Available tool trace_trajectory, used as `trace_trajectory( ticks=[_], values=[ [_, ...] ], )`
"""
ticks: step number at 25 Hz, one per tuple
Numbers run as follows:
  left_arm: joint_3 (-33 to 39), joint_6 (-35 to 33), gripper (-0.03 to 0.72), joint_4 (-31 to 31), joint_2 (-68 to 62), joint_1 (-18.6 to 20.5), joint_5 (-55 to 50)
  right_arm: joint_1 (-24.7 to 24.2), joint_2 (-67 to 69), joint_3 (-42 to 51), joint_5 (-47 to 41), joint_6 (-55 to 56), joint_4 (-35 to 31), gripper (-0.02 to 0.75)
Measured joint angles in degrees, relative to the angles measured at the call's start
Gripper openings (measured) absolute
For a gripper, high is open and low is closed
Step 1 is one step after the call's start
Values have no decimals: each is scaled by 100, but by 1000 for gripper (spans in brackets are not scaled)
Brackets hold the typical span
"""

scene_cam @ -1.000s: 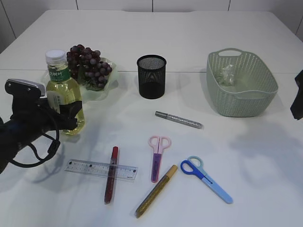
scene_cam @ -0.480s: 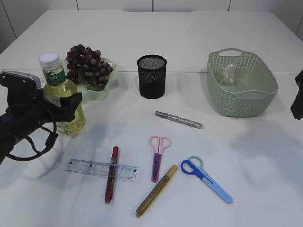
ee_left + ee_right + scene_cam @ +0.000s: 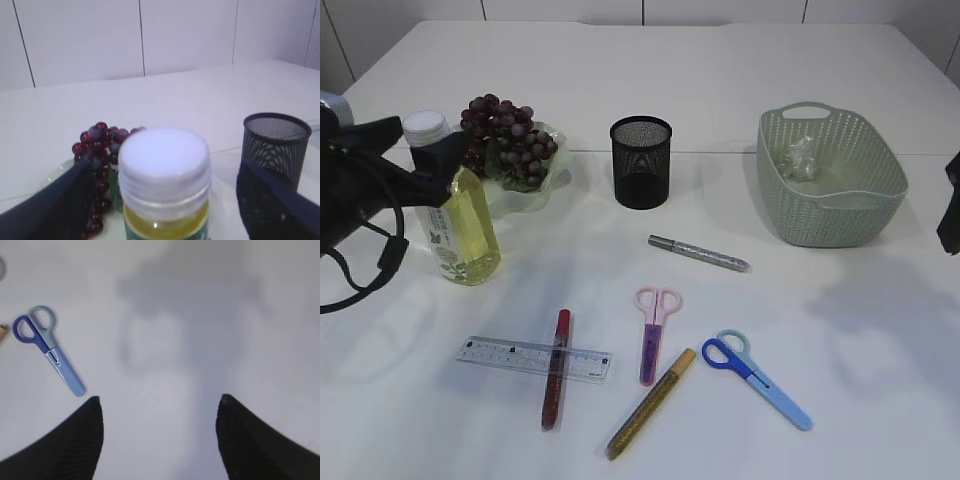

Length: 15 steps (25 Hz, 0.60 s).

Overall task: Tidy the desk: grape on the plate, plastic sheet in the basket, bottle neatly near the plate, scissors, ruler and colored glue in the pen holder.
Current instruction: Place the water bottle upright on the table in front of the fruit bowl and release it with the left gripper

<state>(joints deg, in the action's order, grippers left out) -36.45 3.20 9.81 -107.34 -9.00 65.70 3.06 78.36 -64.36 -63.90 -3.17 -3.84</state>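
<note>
The yellow bottle point(image 3: 462, 228) with a white cap stands upright left of the plate point(image 3: 548, 186); its cap fills the left wrist view point(image 3: 165, 165). My left gripper point(image 3: 425, 150) is open, with a finger on each side of the cap point(image 3: 165, 172) and not touching it. The grapes point(image 3: 505, 135) lie on the plate. The black mesh pen holder point(image 3: 640, 165) stands mid-table. The plastic sheet point(image 3: 801, 155) lies in the green basket point(image 3: 840, 205). The ruler point(image 3: 520, 358), red glue pen point(image 3: 556, 370), gold glue pen point(image 3: 650, 403), silver glue pen point(image 3: 698, 253), pink scissors point(image 3: 653, 330) and blue scissors point(image 3: 755, 377) lie on the table. My right gripper point(image 3: 160, 420) is open and empty.
The red glue pen lies across the ruler. The right arm point(image 3: 950, 205) shows only at the right edge of the exterior view, right of the basket. The blue scissors point(image 3: 47, 347) lie to the left below the right gripper.
My left gripper has let go of the bottle's body and risen to cap height, moving back to the left. The bottle stands free. The right arm has not moved.
</note>
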Motion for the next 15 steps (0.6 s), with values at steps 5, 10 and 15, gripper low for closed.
trace_trajectory(
  ticks=[5, 10, 15],
  values=[
    [136, 25, 643, 69, 782, 0, -47, 0, 0, 0, -48, 0, 8, 549],
    [146, 95, 618, 78, 1527, 0, -814, 0, 0, 0, -58, 0, 21, 548],
    [168, 624, 548, 82, 2184, 0, -1735, 0, 0, 0, -148, 0, 8, 548]
  ],
)
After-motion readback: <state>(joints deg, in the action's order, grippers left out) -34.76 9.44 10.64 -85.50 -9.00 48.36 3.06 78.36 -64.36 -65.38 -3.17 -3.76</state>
